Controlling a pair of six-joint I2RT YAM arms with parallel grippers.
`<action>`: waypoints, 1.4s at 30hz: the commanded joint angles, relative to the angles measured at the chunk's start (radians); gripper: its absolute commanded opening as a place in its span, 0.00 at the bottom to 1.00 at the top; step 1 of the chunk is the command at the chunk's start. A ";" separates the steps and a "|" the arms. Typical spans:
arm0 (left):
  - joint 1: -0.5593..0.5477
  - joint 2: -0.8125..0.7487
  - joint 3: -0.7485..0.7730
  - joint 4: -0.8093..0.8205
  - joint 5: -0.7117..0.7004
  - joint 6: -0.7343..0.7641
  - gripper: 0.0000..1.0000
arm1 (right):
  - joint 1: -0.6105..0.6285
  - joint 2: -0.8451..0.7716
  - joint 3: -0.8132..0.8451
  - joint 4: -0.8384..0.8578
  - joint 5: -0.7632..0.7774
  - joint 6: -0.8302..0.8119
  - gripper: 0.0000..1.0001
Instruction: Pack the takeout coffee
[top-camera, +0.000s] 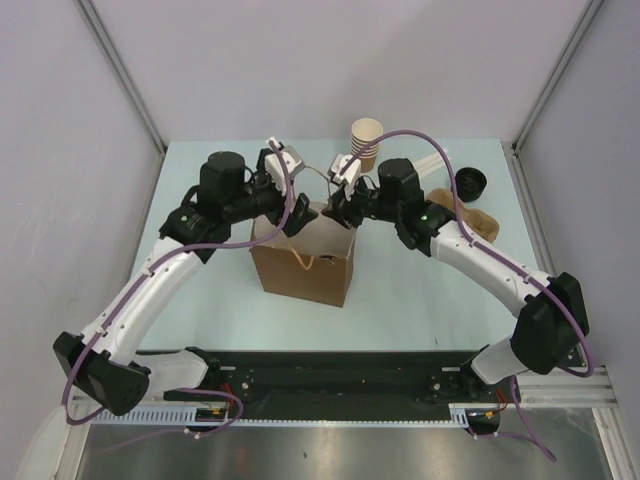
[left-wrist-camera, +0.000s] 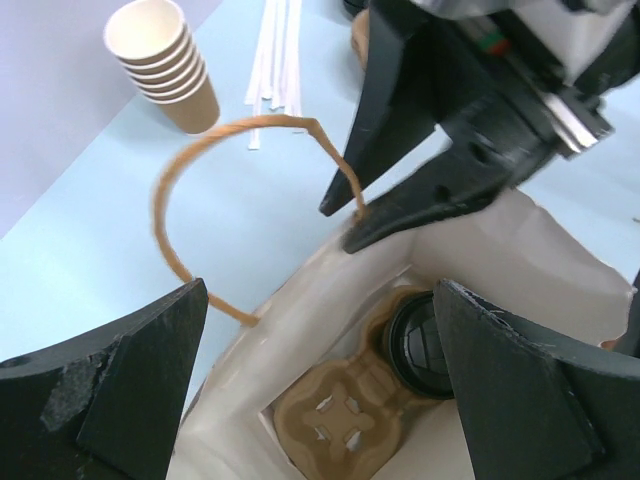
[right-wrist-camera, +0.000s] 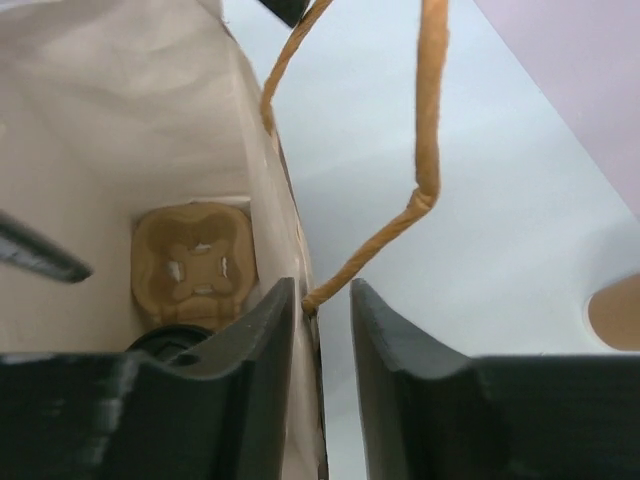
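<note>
Pale walls close in a light blue-green worktop, with a brown paper bag standing open near its middle. From above, both wrists crowd over the bag's mouth, so only part of its inside can be seen in that view.

The wrist cameras look down into it. The takeout coffee sits at the bottom of the bag, in one pocket of a pulp tray. Only part of its black lid shows, and its paper wall is hidden. In the right wrist view the lid is mostly cut off behind a finger.

The left fingers are spread wide above the opening and grasp nothing. The right fingers straddle the bag's far rim where one end of the twisted paper handle is fixed. They stand slightly apart, with the thin rim and the handle's end loose in the gap rather than pinched.

Behind the bag stand a stack of lidless cups and some white sticks. To the right lie a loose black lid and a second pulp tray, partly covered by the right arm.
</note>
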 joint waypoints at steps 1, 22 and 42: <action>0.030 -0.036 0.060 0.037 -0.020 -0.059 1.00 | 0.015 0.006 0.079 0.030 0.005 0.005 0.44; 0.215 0.062 0.325 0.017 -0.040 -0.236 0.99 | -0.208 -0.060 0.228 -0.088 0.214 0.210 0.51; 0.450 0.078 0.258 -0.072 -0.032 -0.213 1.00 | -0.385 0.673 0.660 -0.220 0.099 0.103 0.49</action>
